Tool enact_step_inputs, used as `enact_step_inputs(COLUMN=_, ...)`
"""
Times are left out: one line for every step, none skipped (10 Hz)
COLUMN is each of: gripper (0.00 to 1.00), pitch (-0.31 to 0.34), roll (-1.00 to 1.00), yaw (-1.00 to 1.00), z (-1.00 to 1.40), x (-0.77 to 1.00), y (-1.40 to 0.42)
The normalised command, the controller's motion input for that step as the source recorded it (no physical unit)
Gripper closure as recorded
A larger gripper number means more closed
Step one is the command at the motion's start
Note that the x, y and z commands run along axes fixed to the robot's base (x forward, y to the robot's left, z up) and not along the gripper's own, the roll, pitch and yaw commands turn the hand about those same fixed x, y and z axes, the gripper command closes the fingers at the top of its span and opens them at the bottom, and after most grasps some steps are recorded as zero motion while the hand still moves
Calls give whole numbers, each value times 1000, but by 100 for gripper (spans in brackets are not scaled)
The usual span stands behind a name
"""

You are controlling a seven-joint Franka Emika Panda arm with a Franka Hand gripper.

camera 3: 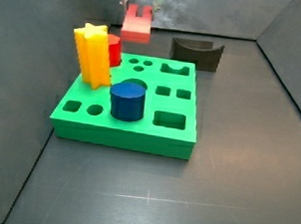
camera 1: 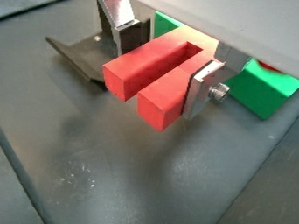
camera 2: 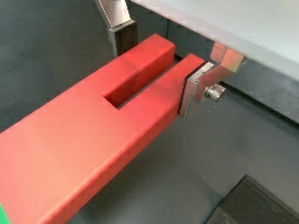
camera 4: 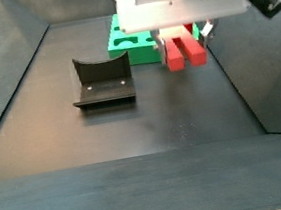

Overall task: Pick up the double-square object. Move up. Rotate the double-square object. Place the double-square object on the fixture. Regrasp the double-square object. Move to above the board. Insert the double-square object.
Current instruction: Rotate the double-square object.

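Beside the board, and raised clear of the dark floor, my tool [camera 1: 163,66] holds the double-square object [camera 1: 152,77]; I read the scene from left to right in a side view. Leftmost stands the fixture [camera 4: 101,81], its scooped top bare. To its right hangs the double-square object [camera 4: 182,49], lying level, with the green board [camera 4: 129,40] just behind it. In the opposite side view the order reverses: the board [camera 3: 178,135] with a yellow peg [camera 3: 92,53] and a blue cylinder [camera 3: 128,99] lies to the left, the held piece [camera 3: 136,25] hangs at the board's far edge, and the fixture [camera 3: 195,52] is to the right.

Both wrist views show the silver fingers [camera 2: 193,87] pressed on the two flanks of the red block [camera 2: 87,131], pinching it near its slotted end, the two square prongs pointing away from the board.

I judge that the coming placement turns on one relation: the block's long axis runs level, and the fixture lies sideways from the tool, well apart. I therefore expect a descent here beside the board.
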Motion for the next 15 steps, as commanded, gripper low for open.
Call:
enact_step_inputs(gripper=100, pitch=-20, roll=-10, yaw=27, z=-1000, x=19, y=0)
enact_step_inputs(gripper=100, pitch=-29, roll=-32, yaw=24, z=-1000, x=27, y=1)
enact_step_inputs(gripper=100, pitch=-32, roll=-51, yaw=21, z=-1000, x=34, y=3)
enact_step_inputs(gripper=100, pitch=-33, roll=-71, yaw=17, z=-951, x=42, y=5)
enact_step_inputs(gripper=100, pitch=-34, roll=-89, yaw=15, z=-813, x=46, y=5)
enact_step_inputs(gripper=100, pitch=-36, roll=-105, yaw=16, z=-684, x=50, y=7)
enact_step_inputs(gripper=100, pitch=-38, roll=-126, yaw=15, z=-527, x=48, y=11)
enact_step_inputs(gripper=100, pitch=-48, roll=-138, yaw=16, z=-418, x=44, y=12)
enact_step_inputs(gripper=100, pitch=-58, roll=-148, yaw=16, z=-312, x=43, y=12)
enact_step_inputs(gripper=100, pitch=-67, roll=-156, yaw=11, z=-186, x=32, y=15)
enact_step_inputs(gripper=0, pitch=0, roll=0, yaw=0, z=0, x=0, y=0)
enact_step_inputs(gripper=0, pitch=0, roll=0, yaw=0, z=1000, x=0, y=0)
enact_step_inputs(gripper=0, pitch=8, roll=0, yaw=0, z=1000, x=-5, y=0)
enact_step_inputs(gripper=0, pitch=31, roll=12, yaw=-7, z=1000, x=-16, y=3)
enact_step_inputs(gripper=0, pitch=43, roll=20, yaw=-10, z=1000, x=-16, y=3)
